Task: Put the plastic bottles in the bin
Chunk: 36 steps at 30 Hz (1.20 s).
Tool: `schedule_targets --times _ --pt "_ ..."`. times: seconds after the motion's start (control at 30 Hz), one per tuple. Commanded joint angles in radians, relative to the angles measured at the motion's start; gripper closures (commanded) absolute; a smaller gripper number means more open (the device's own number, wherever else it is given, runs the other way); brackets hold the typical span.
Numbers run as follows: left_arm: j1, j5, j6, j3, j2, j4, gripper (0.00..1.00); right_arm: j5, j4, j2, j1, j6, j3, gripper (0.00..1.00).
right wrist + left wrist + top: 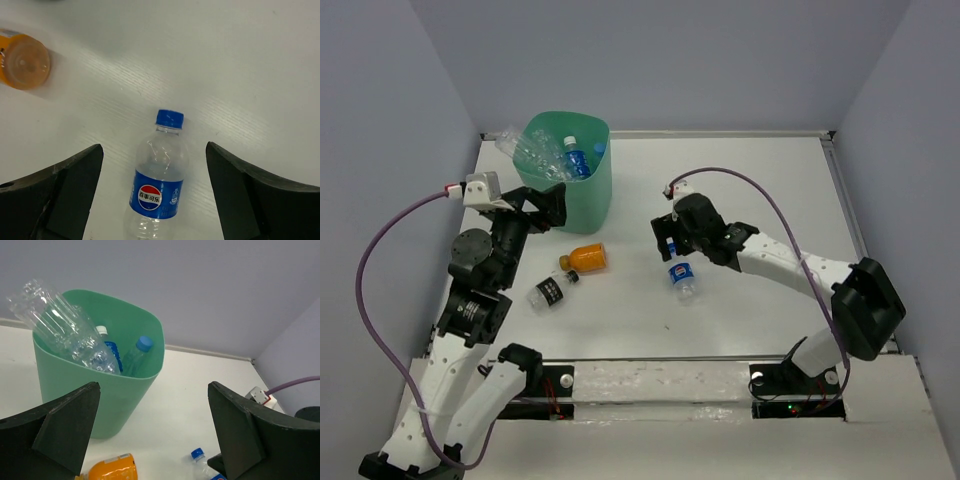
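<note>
The mint-green bin (584, 205) stands at the back left. It holds a large crumpled clear bottle (527, 150) that sticks out over the rim and two blue-labelled bottles (577, 160). A blue-labelled clear bottle (682, 279) lies on the table mid-right. My right gripper (668, 245) is open above it; in the right wrist view the bottle (159, 185) lies between the spread fingers (65, 185). My left gripper (551, 206) is open and empty beside the bin's near wall (65, 400).
An orange bottle (587, 259) and a small black-labelled bottle (550, 291) lie on the table in front of the bin. Grey walls close the back and sides. The table's right half is white.
</note>
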State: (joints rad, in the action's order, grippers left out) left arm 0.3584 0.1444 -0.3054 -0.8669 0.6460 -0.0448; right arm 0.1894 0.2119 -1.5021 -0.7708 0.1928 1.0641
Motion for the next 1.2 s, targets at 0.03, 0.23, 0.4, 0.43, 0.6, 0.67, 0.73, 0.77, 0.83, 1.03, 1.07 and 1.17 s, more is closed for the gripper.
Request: schedule_targets --times 0.03,0.23,0.4,0.43,0.6,0.67,0.73,0.77,0.83,1.03,1.07,1.17 --pt "0.002 -0.060 0.022 0.060 -0.063 0.016 0.01 0.064 0.182 -0.071 0.001 0.054 0.034 0.12" --pt "0.002 -0.069 0.023 0.101 -0.124 0.020 0.01 0.058 0.222 -0.199 0.001 0.076 0.079 0.23" --pt "0.005 -0.091 0.022 0.098 -0.138 0.017 0.01 0.042 0.231 -0.233 0.001 0.086 0.128 0.57" --pt "0.007 -0.094 0.020 0.100 -0.147 0.017 0.01 0.051 0.231 -0.221 0.001 0.088 0.138 0.62" --pt "0.008 -0.095 0.011 0.101 -0.169 0.011 0.01 0.009 0.186 -0.110 -0.022 0.050 0.273 0.68" --pt "0.010 -0.094 0.011 0.101 -0.175 0.011 0.01 -0.030 0.106 -0.083 -0.036 0.025 0.373 0.69" --pt "0.010 -0.089 0.009 0.101 -0.180 0.011 0.01 -0.094 -0.019 -0.102 -0.047 -0.009 0.477 0.70" --pt "0.010 -0.086 0.011 0.103 -0.181 0.011 0.01 -0.113 -0.055 -0.121 -0.047 -0.018 0.520 0.70" --pt "0.011 -0.078 0.005 0.106 -0.184 0.013 0.01 -0.143 -0.171 -0.203 -0.047 -0.058 0.648 0.70" --pt "0.010 -0.074 -0.004 0.105 -0.192 0.016 0.02 -0.182 -0.370 -0.515 -0.047 -0.180 1.044 0.72" --pt "0.010 -0.072 -0.006 0.105 -0.193 0.016 0.02 -0.177 -0.373 -0.567 -0.047 -0.185 1.115 0.72" --pt "0.016 -0.068 -0.003 0.103 -0.197 0.017 0.02 -0.160 -0.393 -0.756 -0.047 -0.248 1.368 0.72"
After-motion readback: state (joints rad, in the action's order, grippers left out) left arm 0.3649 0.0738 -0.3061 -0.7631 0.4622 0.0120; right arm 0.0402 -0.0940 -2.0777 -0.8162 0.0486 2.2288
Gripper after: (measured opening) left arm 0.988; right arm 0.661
